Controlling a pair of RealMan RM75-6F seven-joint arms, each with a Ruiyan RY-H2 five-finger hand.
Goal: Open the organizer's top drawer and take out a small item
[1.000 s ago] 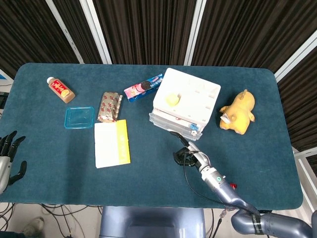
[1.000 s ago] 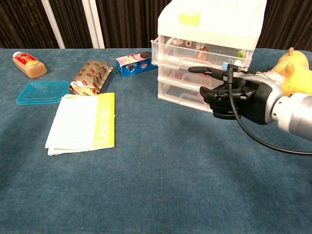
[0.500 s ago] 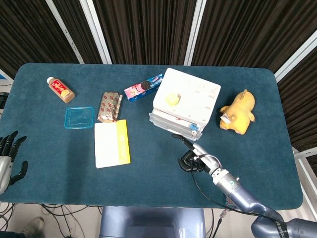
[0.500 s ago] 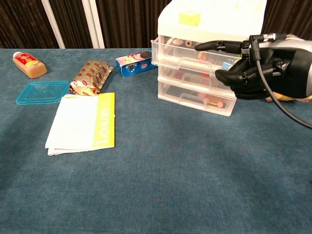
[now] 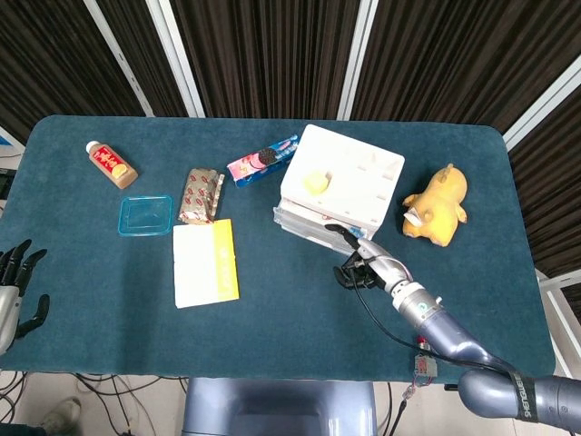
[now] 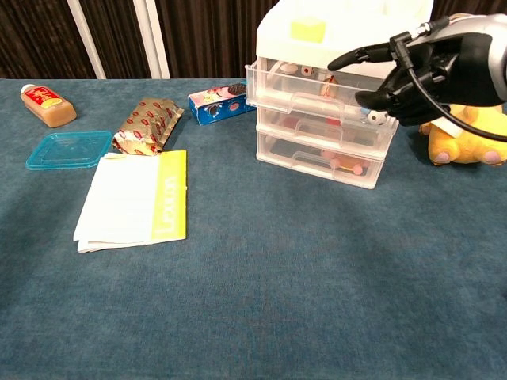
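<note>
The white three-drawer organizer [image 5: 343,177] [image 6: 341,28] stands right of the table's middle, with a yellow block [image 5: 315,183] on its lid. Its clear top drawer [image 6: 317,85] is pulled out past the drawers below and shows several small items inside. My right hand [image 5: 365,265] [image 6: 434,70] hovers just in front of the top drawer's right end. One finger points along the drawer front, the rest are curled in, and it holds nothing. My left hand [image 5: 14,289] hovers with fingers spread at the table's near left edge.
A yellow plush toy [image 5: 438,206] [image 6: 467,131] lies right of the organizer, close behind my right hand. A cookie box [image 5: 261,160], snack packet [image 5: 201,195], white-and-yellow booklet [image 5: 205,262], blue lid [image 5: 145,215] and brown bottle [image 5: 111,164] lie to the left.
My right hand has risen from in front of the lower drawers and moved back to the top drawer's level. The left hand has stayed put.
</note>
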